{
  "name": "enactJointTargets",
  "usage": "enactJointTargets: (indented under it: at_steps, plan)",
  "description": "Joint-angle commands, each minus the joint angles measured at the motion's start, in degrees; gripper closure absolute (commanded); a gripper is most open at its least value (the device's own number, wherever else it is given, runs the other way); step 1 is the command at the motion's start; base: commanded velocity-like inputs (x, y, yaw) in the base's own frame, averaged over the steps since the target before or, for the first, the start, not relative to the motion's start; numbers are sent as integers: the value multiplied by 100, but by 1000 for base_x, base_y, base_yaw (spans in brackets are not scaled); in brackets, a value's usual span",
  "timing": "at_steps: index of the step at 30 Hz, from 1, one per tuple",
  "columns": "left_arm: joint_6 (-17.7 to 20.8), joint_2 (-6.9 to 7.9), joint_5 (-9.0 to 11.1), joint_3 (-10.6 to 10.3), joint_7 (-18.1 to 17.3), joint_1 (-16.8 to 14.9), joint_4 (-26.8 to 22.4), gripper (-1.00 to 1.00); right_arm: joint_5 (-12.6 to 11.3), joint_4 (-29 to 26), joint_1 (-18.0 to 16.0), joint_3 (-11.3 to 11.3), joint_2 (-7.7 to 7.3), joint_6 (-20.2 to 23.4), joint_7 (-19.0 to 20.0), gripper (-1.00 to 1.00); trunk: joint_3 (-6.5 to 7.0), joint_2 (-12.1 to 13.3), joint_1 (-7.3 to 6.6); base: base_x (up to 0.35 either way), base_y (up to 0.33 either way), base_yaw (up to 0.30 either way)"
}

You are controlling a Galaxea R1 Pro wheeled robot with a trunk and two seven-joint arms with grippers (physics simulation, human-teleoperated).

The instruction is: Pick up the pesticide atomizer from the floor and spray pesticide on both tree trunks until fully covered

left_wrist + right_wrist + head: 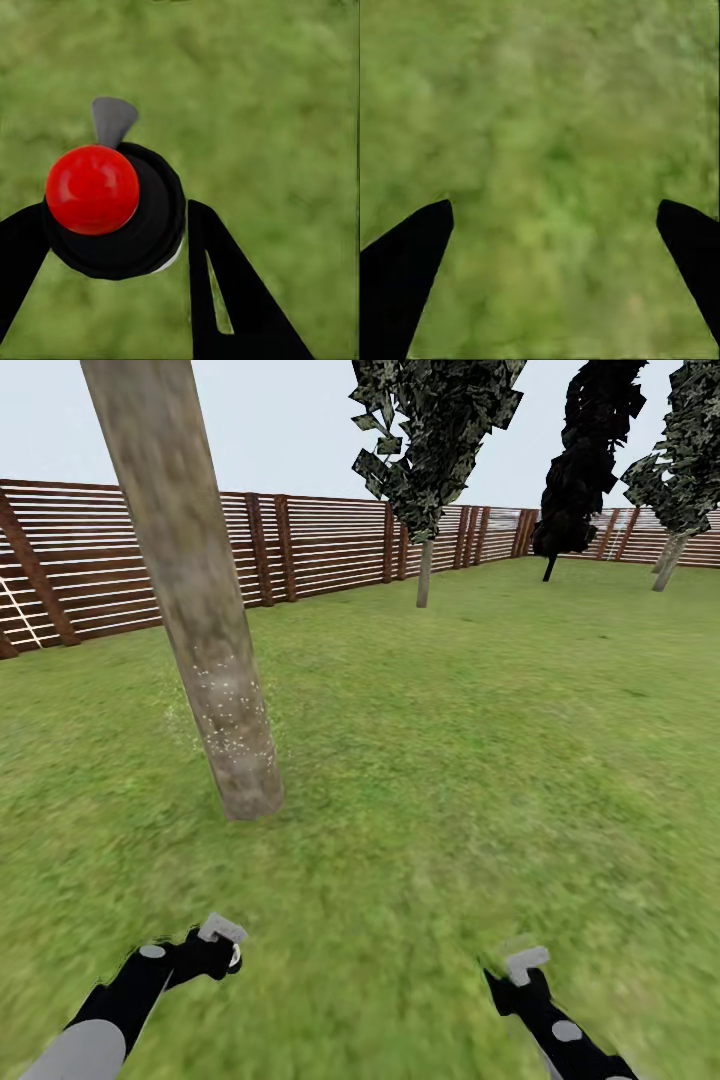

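The pesticide atomizer [146, 225] is a round black body with a red cap [92, 189] and a grey nozzle tab [112, 120]. My left gripper [112, 229] is shut on it, one finger on each side, above the grass. In the head view the left gripper [215, 950] hangs low at the left, a little short of the near tree trunk [190, 580]. This thick, mottled grey-brown trunk carries white pesticide specks [228, 705] on its lower part. A second tree [424, 565] stands farther back by the fence. My right gripper [555, 214] is open over bare grass, also seen as the right gripper [522, 968].
Green lawn [470, 760] stretches ahead and to the right. A brown slatted fence [320, 545] rings the back. Two more trees stand far off, a dark one [575, 470] and one at the right edge [668, 560].
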Motion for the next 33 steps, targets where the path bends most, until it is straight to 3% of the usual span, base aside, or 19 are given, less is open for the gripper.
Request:
enactJointTargets:
  at_steps: [1, 2, 4, 6, 8, 9, 11, 13, 15, 17, 20, 23, 33]
  plan:
    - [-188, 6, 191, 8, 126, -1, 131, 100, -189, 3, 170, 3, -122, -183, -25, -100, 2, 0, 0, 0, 0, 0]
    - [-417, 8, 456, 18, 446, 28, 261, 100, -529, 1, 422, 0, -240, -500, -40, -100, 2, 0, 0, 0, 0, 0]
    - [-607, -3, 658, 18, 936, 196, 352, 100, -1177, 6, 764, 0, -375, -816, -35, -100, 2, 0, 0, 0, 0, 0]
    - [-682, -40, 697, 25, 1053, 292, 416, 100, -1405, 10, 876, 3, -367, -881, -21, -100, 2, 0, 0, 0, 0, 0]
    - [-684, -53, 706, 38, 1074, 305, 467, 100, -1433, 13, 889, 1, -347, -888, -23, -100, 2, 0, 0, 0, 0, 0]
    - [-686, -32, 794, 216, 1081, 318, 745, 100, -1449, 22, 893, 1, -340, -889, -34, -100, 2, 0, 0, 0, 0, 0]
    - [-707, -29, 1021, 482, 1135, 377, 819, 100, -1444, 248, 893, 1, -339, -895, -40, -100, 2, 0, 0, 0, 0, 0]
    - [-971, -36, 1104, 538, 1631, 468, 835, 100, -1444, 471, 893, 1, -339, -920, -41, -100, 2, 0, 0, 0, 0, 0]
    - [-1196, -37, 1170, 545, 1939, 503, 842, 100, -1442, 506, 900, 1, -348, -1033, -47, -100, 2, 0, 0, 0, 0, 0]
    - [-1266, -38, 1194, 546, 2033, 521, 845, 100, -1442, 652, 918, 3, -343, -1086, -47, -100, 2, 0, 0, 0, 0, 0]
    - [-1298, -39, 1220, 551, 2063, 526, 845, 100, -1416, 802, 927, 9, -318, -1093, -41, -100, 2, 0, 0, 0, 0, 0]
    - [-1324, -27, 1400, 554, 2066, 527, 845, 100, -1405, 963, 928, 10, -267, -1085, -41, -100, 2, 0, 0, 0, 0, 0]
    - [-1331, -22, 1434, 548, 2066, 571, 845, 100, -1398, 1187, 928, 10, -234, -1084, -41, -100, 2, 0, 0, 0, 0, 0]
